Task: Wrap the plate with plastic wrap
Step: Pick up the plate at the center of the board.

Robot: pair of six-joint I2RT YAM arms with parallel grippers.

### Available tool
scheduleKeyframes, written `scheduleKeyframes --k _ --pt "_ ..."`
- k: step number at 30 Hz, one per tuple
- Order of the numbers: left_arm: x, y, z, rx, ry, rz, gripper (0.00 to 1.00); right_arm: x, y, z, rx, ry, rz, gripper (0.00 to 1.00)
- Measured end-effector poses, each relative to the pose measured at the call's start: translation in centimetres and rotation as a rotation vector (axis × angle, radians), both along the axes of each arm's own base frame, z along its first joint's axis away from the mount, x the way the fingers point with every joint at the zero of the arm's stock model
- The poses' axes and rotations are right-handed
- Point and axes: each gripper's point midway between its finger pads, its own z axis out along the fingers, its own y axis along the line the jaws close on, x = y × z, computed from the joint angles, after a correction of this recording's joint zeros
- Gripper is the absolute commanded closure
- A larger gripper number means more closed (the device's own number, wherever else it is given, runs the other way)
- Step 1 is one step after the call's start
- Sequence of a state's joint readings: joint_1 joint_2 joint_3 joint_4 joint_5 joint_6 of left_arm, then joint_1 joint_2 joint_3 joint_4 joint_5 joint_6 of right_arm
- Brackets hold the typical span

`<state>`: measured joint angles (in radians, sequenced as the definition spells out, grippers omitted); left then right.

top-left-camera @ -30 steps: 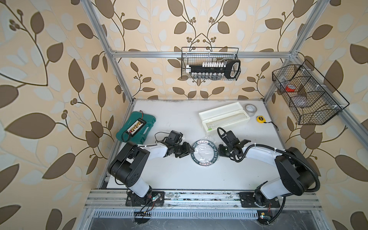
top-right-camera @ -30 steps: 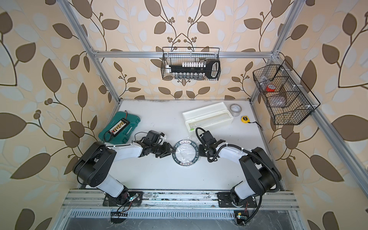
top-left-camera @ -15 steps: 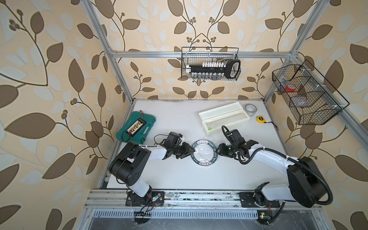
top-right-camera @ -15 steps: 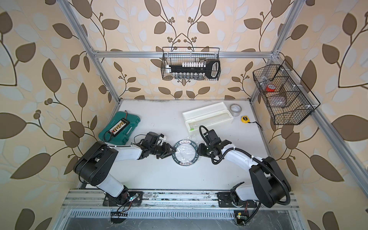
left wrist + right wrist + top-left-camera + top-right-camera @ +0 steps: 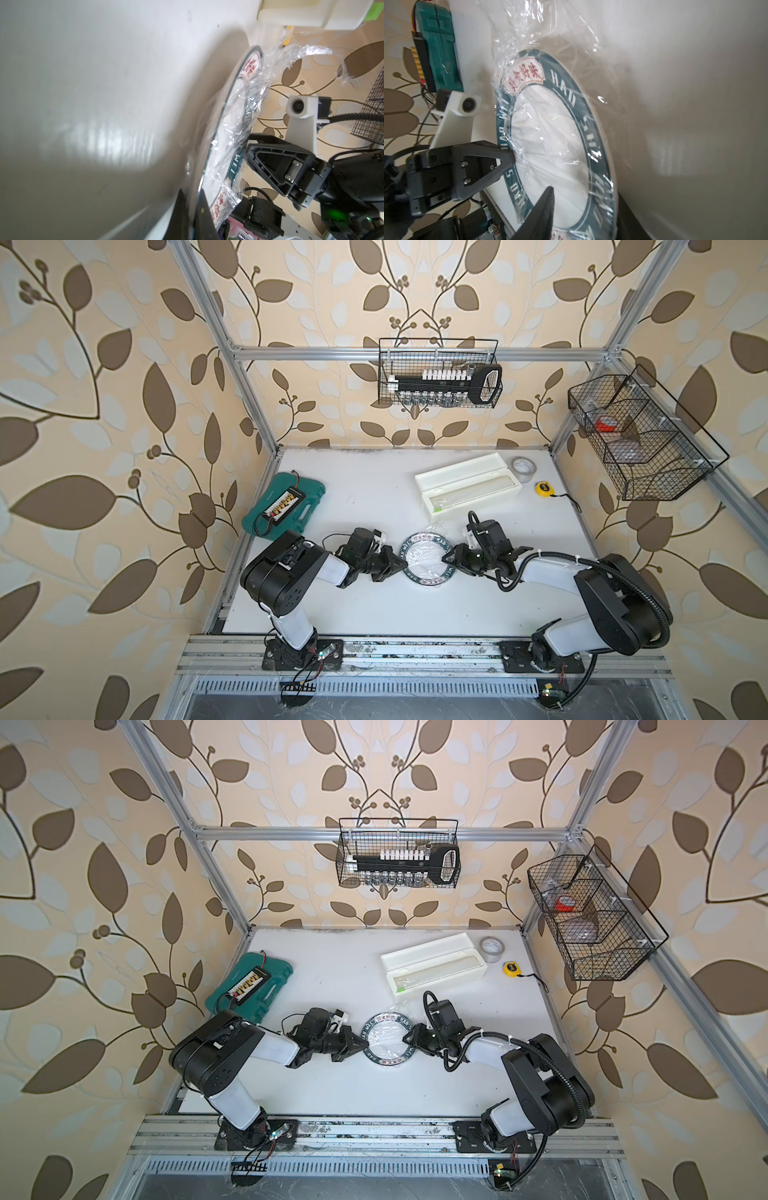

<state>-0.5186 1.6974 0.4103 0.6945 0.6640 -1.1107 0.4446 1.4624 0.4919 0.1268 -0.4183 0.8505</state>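
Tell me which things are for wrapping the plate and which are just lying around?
For the job: plate, plastic wrap, white wrap box.
Just lying around: grey tape roll, yellow tape measure, green case, back wire basket, side wire basket.

Plate [image 5: 591,133] rim carries white letters "HAO" and, in left wrist view, "WEI"; its white label patch [image 5: 525,78] has red Chinese characters.

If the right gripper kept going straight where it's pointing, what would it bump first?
Most likely the plate, under its plastic wrap. The right gripper has its jaws either side of the rim. Beyond the plate, the left gripper faces it.
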Motion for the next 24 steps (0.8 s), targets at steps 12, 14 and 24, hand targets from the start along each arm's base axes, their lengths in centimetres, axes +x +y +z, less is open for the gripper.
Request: scheduleKeyframes --k 12,14,24 --pt "-1.7 0.2 2.7 -0.033 -0.039 0.062 0.96 -0.7 0.5 3.0 0.168 -0.06 -0.035 1.0" --pt "-1.8 0.5 4.1 -0.025 -0.073 0.062 0.81 -0.5 0.8 4.6 0.197 -0.105 -0.017 1.0" --pt "-0.4 6.6 15.1 0.116 -0.353 0.075 0.21 -1.8 2.2 8.6 0.27 -0.264 0.169 1.0"
